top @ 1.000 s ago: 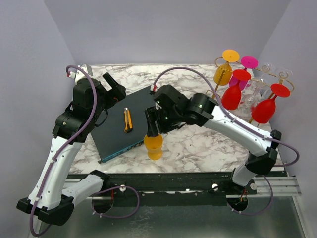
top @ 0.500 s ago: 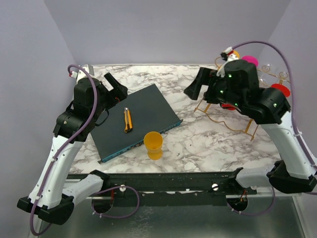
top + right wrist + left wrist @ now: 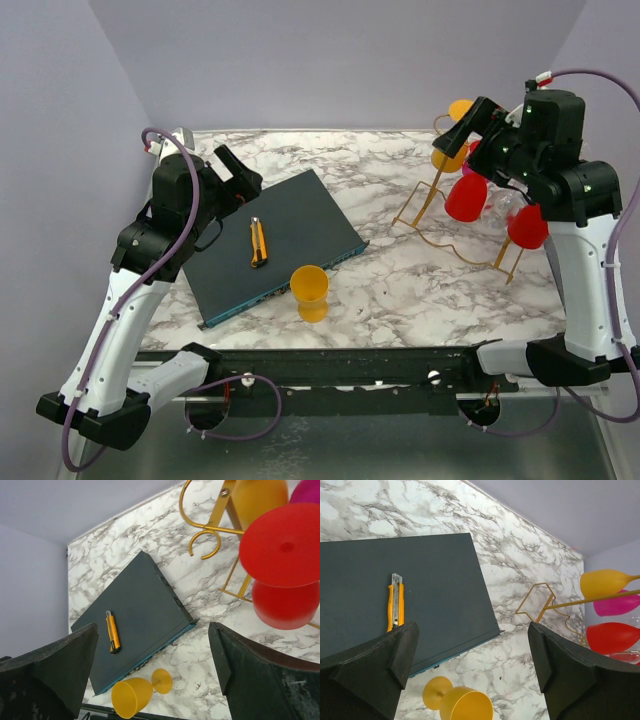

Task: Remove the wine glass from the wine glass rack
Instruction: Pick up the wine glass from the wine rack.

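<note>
The gold wire wine glass rack [image 3: 447, 222] stands at the right rear of the marble table, also in the left wrist view [image 3: 538, 600] and right wrist view [image 3: 201, 534]. Red glasses [image 3: 466, 198] [image 3: 283, 546], an orange glass [image 3: 449, 156] [image 3: 257, 500] and a pink one [image 3: 617, 605] hang on it upside down. A yellow wine glass [image 3: 310, 290] [image 3: 461, 705] [image 3: 131, 696] stands upright on the table, off the rack. My right gripper [image 3: 470, 130] [image 3: 152, 650] is open and empty, high beside the rack's top. My left gripper [image 3: 238, 172] [image 3: 472, 650] is open and empty over the left rear.
A dark teal book [image 3: 268, 240] [image 3: 135, 617] lies left of centre with a yellow utility knife [image 3: 258, 243] [image 3: 395, 603] [image 3: 112, 631] on it. The purple walls close in on the left, back and right. The right wall is close behind the rack.
My right gripper has let go of the yellow glass, left it standing on the table, and swung right and up to the rack. The left arm has barely moved.
</note>
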{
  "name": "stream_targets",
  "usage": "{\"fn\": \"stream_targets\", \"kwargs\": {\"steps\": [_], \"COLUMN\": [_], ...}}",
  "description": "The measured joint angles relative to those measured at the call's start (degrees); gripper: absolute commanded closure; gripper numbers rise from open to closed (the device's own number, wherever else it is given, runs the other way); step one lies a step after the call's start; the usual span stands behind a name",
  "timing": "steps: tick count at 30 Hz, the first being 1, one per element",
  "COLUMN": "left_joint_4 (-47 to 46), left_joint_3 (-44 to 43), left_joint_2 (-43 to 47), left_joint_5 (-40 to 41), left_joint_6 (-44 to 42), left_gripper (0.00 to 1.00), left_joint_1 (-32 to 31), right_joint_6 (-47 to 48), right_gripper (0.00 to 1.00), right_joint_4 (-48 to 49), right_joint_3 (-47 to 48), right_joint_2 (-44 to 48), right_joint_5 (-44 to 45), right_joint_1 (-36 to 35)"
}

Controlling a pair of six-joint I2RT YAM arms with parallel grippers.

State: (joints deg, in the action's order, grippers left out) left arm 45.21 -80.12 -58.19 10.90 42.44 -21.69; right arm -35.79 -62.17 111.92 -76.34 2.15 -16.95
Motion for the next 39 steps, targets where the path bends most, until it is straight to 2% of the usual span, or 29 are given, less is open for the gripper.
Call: {"fn": "stream_targets", "kwargs": {"steps": [6, 12, 15, 17, 27, 34, 39], "left_joint_4": [-0.13, -0.15, -0.22, -0.39, -1.75, -2.49, -2.78], "left_joint_3": [0.00, 0.00, 0.00, 0.00, 0.00, 0.00, 0.00], "left_joint_2": [0.00, 0.00, 0.00, 0.00, 0.00, 0.00, 0.00], "left_joint_5": [-0.26, -0.46, -0.61, -0.92, -1.73, -2.43, -2.62], "left_joint_6": [0.00, 0.00, 0.02, 0.15, 0.59, 1.11, 1.29], "left_gripper": [0.01, 0.01, 0.01, 0.01, 0.01, 0.01, 0.01], "left_joint_1": [0.00, 0.00, 0.00, 0.00, 0.00, 0.00, 0.00], "right_joint_6": [0.70, -0.04, -1.51, -2.84, -11.45, -16.55, -19.85], "right_gripper": [0.08, 0.16, 0.24, 0.29, 0.36, 0.48, 0.49], "right_joint_4": [0.20, 0.24, 0.59, 0.90, 1.46, 1.25, 0.63], "right_joint_3": [-1.25, -5.09, -7.04, -7.74, -8.57, -9.29, -9.68], "right_joint_2": [0.79, 2.80, 3.98, 4.61, 5.70, 4.92, 3.89], "right_joint_5": [-8.15, -10.36, -10.12, -9.25, 0.81, 6.29, 9.68], "right_joint_1": [9.68, 12.09, 12.11, 12.15, 12.15, 12.15, 12.15]}}
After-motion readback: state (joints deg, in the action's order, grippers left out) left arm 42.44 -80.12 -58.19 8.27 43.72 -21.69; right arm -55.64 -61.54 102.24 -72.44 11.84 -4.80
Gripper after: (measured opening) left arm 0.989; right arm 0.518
